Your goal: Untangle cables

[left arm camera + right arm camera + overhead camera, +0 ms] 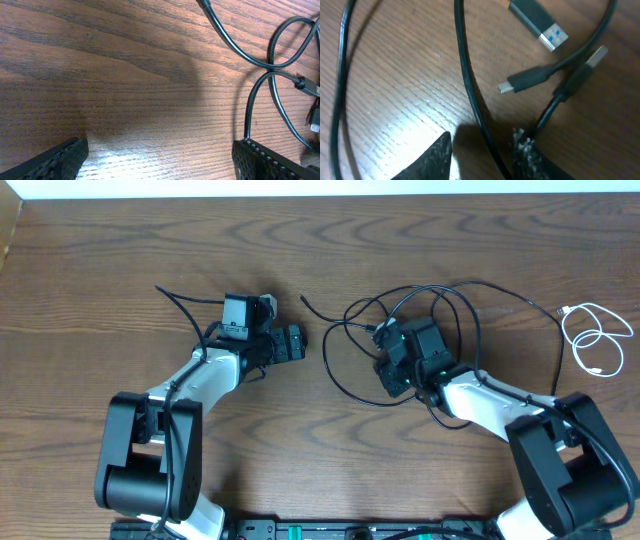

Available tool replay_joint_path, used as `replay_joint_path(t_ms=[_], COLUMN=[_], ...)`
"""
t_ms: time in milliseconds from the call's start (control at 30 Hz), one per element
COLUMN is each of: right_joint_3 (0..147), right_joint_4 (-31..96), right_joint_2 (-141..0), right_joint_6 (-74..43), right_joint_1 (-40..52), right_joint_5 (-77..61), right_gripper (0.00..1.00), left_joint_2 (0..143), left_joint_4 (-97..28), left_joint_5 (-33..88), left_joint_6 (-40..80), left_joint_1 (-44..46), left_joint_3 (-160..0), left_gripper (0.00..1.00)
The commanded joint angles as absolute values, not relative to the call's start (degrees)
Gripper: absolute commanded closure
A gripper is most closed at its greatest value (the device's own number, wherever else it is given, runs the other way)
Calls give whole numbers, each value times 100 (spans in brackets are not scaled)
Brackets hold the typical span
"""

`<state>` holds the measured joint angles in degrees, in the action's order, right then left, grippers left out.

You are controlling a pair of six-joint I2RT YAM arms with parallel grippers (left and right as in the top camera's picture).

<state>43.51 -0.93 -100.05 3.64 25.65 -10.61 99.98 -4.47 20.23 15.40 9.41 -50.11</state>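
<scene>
- Thin black cables [400, 305] are looped over one another on the worktop [300, 240], right of centre.
- A white cable [597, 332] is coiled apart near the right edge.
- A blue-tongued plug [540, 22] is seen beside the loops.
- The left jaws are spread wide, with nothing held.
- The right jaws are narrowed around one black cable, with a gap left beside it.

Table [320, 250] showing dark wood grain, running edge to edge. Black cables [356, 310] lying in a looped tangle at 2 o'clock of centre, loops crossing, one tail trailing toward 12. White cable [600, 335] lying coiled at 3 o'clock near the edge, apart from the tangle. Three plug ends resting on the wood: blue-tongued plug [539, 24], small plug [522, 81], silver-tipped plug [592, 59].
</scene>
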Motion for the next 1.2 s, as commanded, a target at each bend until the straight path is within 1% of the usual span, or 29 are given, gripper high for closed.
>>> replay_joint_path(t_ms=[0, 67, 133, 367, 1167], right_joint_3=[4423, 4423, 4421, 4421, 4421], right_joint_4=[-30, 1, 45, 266, 287], right_joint_2=[-10156, -10165, -10165, -10165, -10165], right_joint_6=[440, 438, 438, 635, 628], right_joint_1=[2593, 2593, 2593, 2591, 2593], right_joint_5=[-1090, -1092, -1092, -1087, -1092], right_gripper=[71, 81, 87, 98, 99], left_joint_2=[9959, 9959, 9959, 9961, 9961], left_joint_4=[-445, -447, -445, -445, -445], left_joint_5=[2003, 2005, 2003, 2005, 2005], left_joint_6=[1551, 1551, 1551, 1551, 1551], left_joint_1=[934, 934, 934, 934, 934], left_joint_3=[-4982, -4982, -4982, -4982, -4982], left_gripper=[2, 2, 2, 2, 2])
